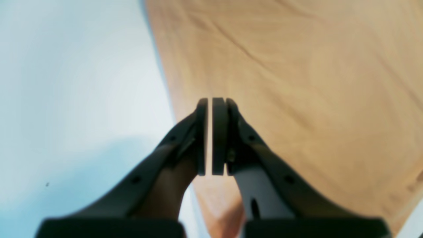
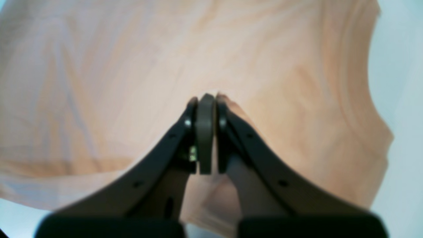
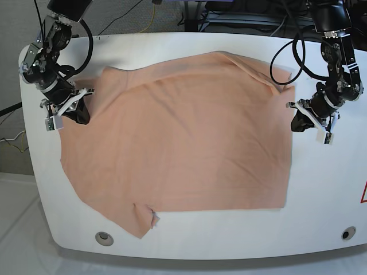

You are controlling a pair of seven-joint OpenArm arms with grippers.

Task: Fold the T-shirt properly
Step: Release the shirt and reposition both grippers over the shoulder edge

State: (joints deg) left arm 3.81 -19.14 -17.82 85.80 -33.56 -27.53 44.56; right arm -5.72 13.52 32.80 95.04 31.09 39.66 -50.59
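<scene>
Spanning the table lengthwise, T-shirt lies between left gripper and right gripper, each pressed together at a side edge.

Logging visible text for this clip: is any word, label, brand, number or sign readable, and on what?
No readable text anywhere.
T-shirt: plain, no print or label showing.
White table: a red mark at its right edge is cut off by the frame, unreadable.
Both wrist views: blurred, no lettering.

Plain peach T-shirt, white table
</scene>
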